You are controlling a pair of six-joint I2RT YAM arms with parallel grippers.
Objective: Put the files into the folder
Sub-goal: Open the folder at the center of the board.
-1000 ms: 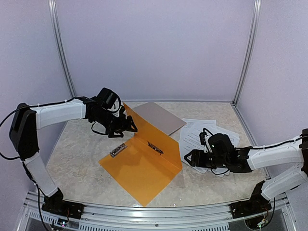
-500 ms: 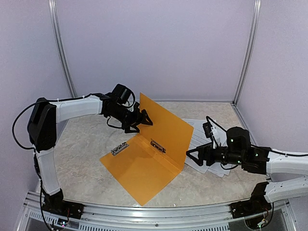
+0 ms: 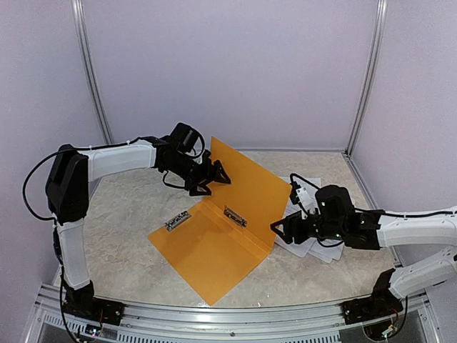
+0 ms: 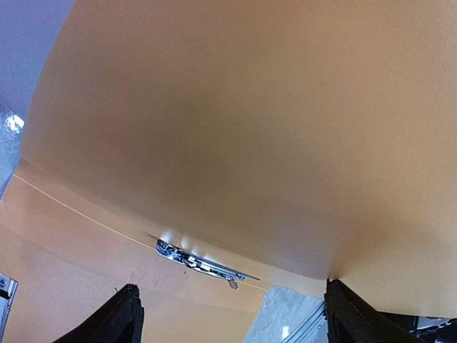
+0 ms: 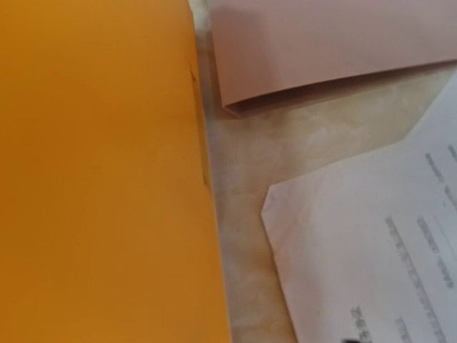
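The orange folder [image 3: 207,257] lies open, one cover flat on the table. Its other cover [image 3: 246,189] stands nearly upright. My left gripper [image 3: 214,175] is open at that cover's upper left edge, on its inner side. In the left wrist view the cover [image 4: 235,128] fills the frame between my two wide-apart fingers [image 4: 118,318], the right one touching its edge. The files [image 3: 318,214], white printed sheets, lie right of the folder behind the raised cover. My right gripper [image 3: 280,230] hovers open at their near left corner, holding nothing. Its own view shows a sheet [image 5: 371,243] beside the folder [image 5: 100,179].
A grey-brown closed folder lies behind the folder, hidden by the raised cover in the top view. Two metal clips sit inside the folder, at the spine [image 3: 234,216] and on the flat cover [image 3: 176,221]. Walls close off the back and sides.
My left gripper has swung the folder's cover from leaning over the flat cover to nearly upright. My right gripper has risen a little over the files.
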